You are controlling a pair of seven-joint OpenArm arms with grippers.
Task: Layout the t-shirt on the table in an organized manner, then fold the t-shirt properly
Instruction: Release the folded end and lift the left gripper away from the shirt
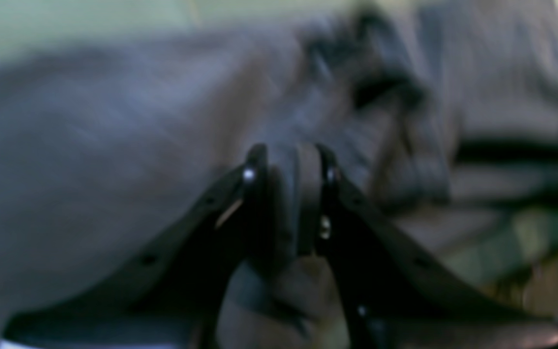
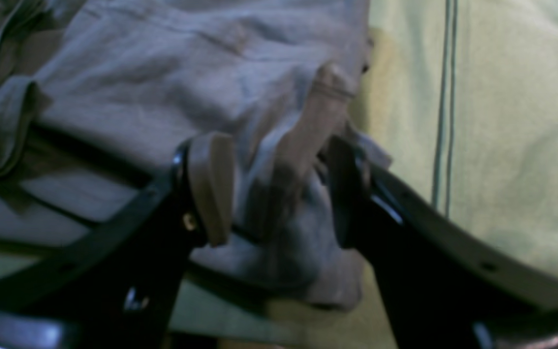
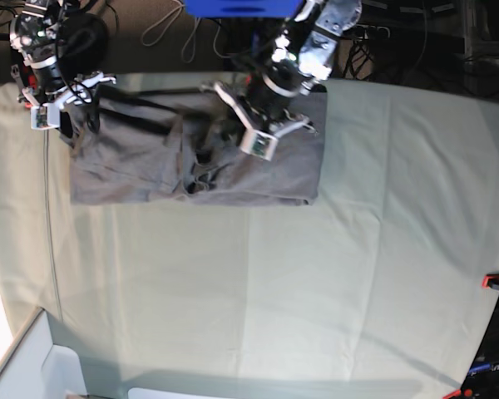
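Note:
The grey t-shirt [image 3: 150, 166] lies crumpled along the far edge of the table [image 3: 316, 274], with folds bunched near its middle. My left gripper [image 1: 291, 150] is nearly shut and still closing above the t-shirt [image 1: 90, 145], with nothing held; in the base view it [image 3: 233, 125] sits over the shirt's middle. My right gripper [image 2: 277, 143] is open, its pads [image 2: 211, 189] wide apart with a raised fold of the t-shirt [image 2: 187, 72] standing between them, not pinched. In the base view it [image 3: 66, 108] is at the shirt's far left corner.
Pale green table cloth [image 2: 511, 121] shows beside the shirt. A red-orange clamp [image 3: 497, 281] sits on the right edge and another [image 3: 461, 392] at the front right. A white bin [image 3: 33, 366] stands at the front left. Cables [image 3: 175, 25] lie beyond the far edge.

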